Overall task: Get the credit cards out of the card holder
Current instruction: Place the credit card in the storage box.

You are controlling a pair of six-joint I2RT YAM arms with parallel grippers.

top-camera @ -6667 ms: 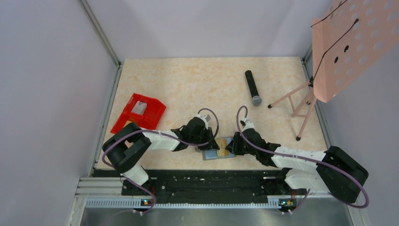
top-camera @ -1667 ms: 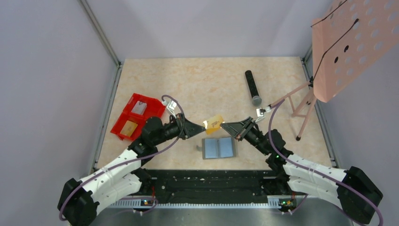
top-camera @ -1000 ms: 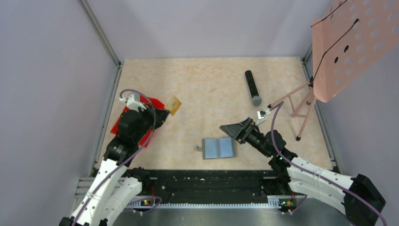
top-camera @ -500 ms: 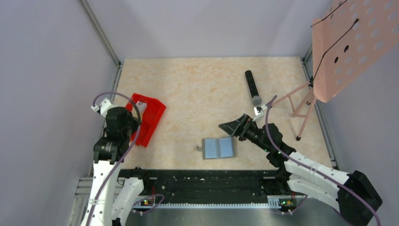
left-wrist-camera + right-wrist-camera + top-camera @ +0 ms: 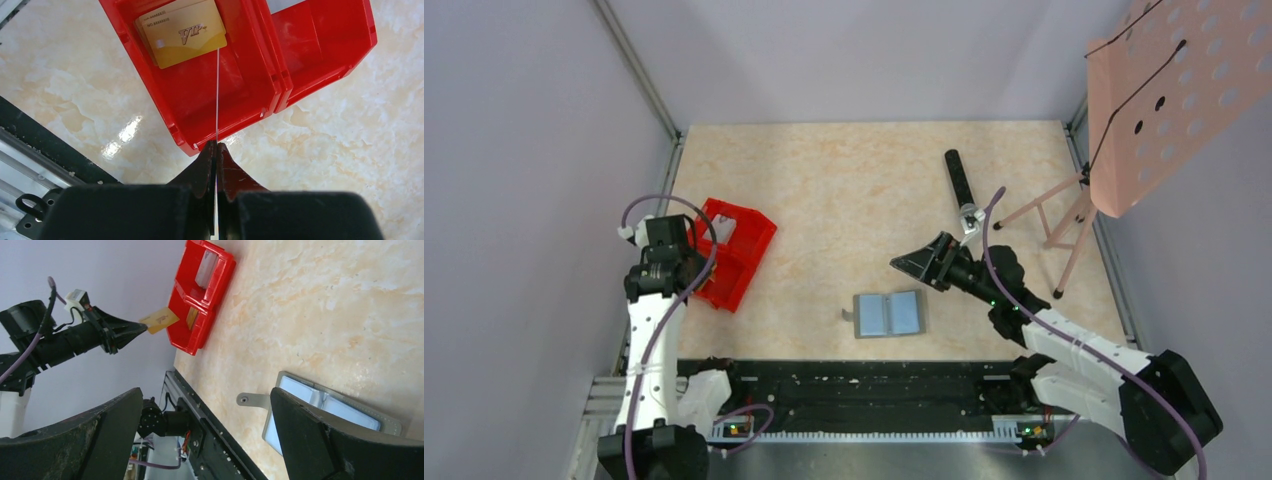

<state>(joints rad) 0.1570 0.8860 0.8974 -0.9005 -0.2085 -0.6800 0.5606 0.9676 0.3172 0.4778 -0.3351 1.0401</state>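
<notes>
The card holder (image 5: pixel 889 314) lies open on the table near the front, pale blue panels up, and shows under my right finger (image 5: pixel 330 402). My left gripper (image 5: pixel 216 145) is shut on a gold credit card, seen edge-on (image 5: pixel 217 100) and hanging above the near compartment of the red bin (image 5: pixel 320 45). In the right wrist view that held card (image 5: pixel 159 320) sticks out from the left gripper (image 5: pixel 142 329). Another gold card (image 5: pixel 182 32) lies flat in the bin. My right gripper (image 5: pixel 919 265) hovers open and holds nothing, a little behind and to the right of the holder.
The red bin (image 5: pixel 749 262) stands at the table's left edge with a pale card (image 5: pixel 724 232) in its far compartment. A black microphone (image 5: pixel 960 180) lies at the back right. A pink music stand (image 5: pixel 1164 90) with splayed legs (image 5: pixel 1064 225) fills the right side.
My left arm has swung from the table's middle to the left, carrying the gold card over the red bin. The right gripper opened and drifted slightly back.
</notes>
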